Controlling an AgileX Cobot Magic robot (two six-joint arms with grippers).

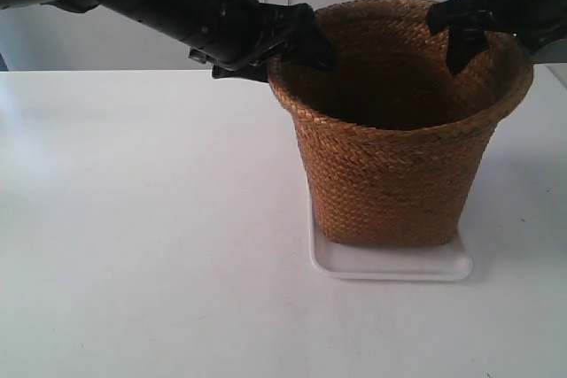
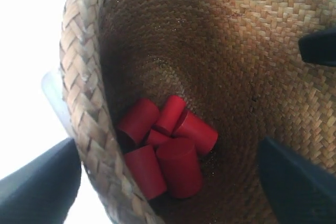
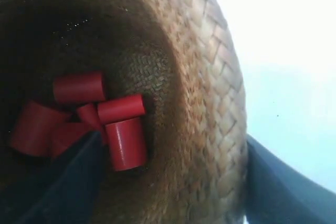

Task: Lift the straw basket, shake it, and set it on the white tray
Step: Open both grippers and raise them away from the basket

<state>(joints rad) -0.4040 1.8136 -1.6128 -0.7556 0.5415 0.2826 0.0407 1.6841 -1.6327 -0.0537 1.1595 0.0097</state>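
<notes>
Found the straw basket (image 1: pixel 399 174) standing upright on the white tray (image 1: pixel 390 265), right of centre in the exterior view.
Saw the left gripper (image 2: pixel 167 145) and the right gripper (image 3: pixel 173 137) each spread wide astride the braided rim, one finger inside, one outside, holding nothing. Judged a snag the likeliest trouble: could have caught the weave with an inside finger when lifting away, and tipped or dragged the basket off a tray barely wider than its base, spilling the red cylinders (image 2: pixel 178 166) onto the table (image 1: pixel 133 219).

The straw basket (image 1: pixel 399 174) is set on the white tray (image 1: pixel 390 265), itself laid on the table (image 1: pixel 133 219), and 6 cylinders (image 2: pixel 178 166) are heaped inside.
</notes>
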